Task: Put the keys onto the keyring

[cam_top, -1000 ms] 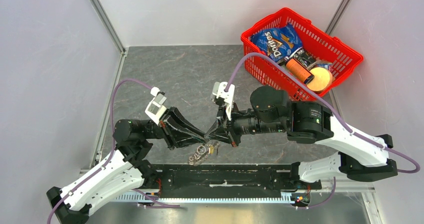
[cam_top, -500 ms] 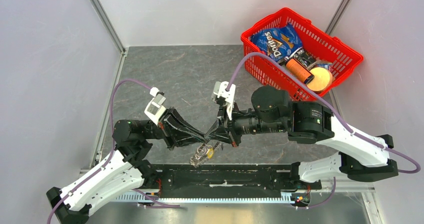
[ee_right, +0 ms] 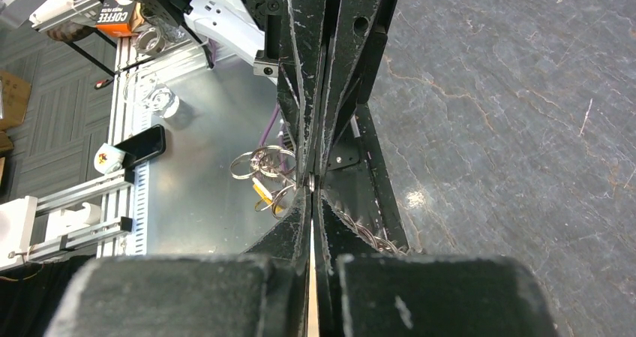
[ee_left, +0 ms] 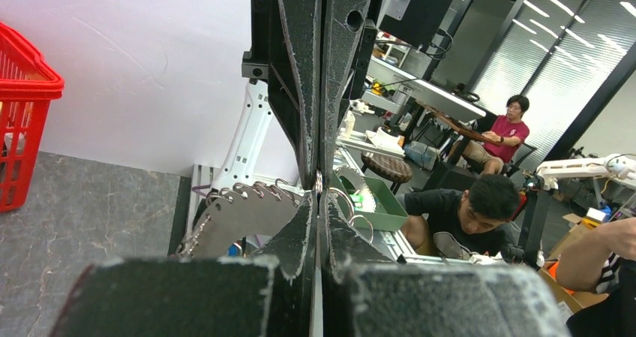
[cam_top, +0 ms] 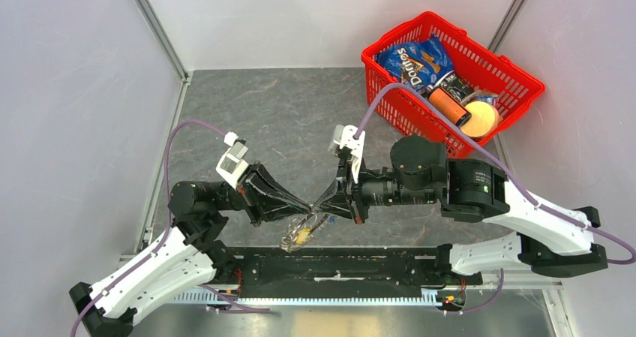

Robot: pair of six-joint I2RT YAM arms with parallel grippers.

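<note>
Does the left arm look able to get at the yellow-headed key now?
Probably not: the left end effector and right end effector are shut tip to tip on the metal keyring, and the yellow-headed key dangles beside their tips.

The keyring (ee_left: 240, 213) is seen as silver keys fanned into a toothed grey arc, with thin wire loops (ee_right: 259, 164) beside it. A yellow-headed key (ee_right: 264, 193) hangs among the loops. The bunch is suspended over the near edge of the worktop (cam_top: 285, 112), pinched where the closed tips of the left hand (cam_top: 306, 209) and right hand (cam_top: 318, 206) meet.
</note>
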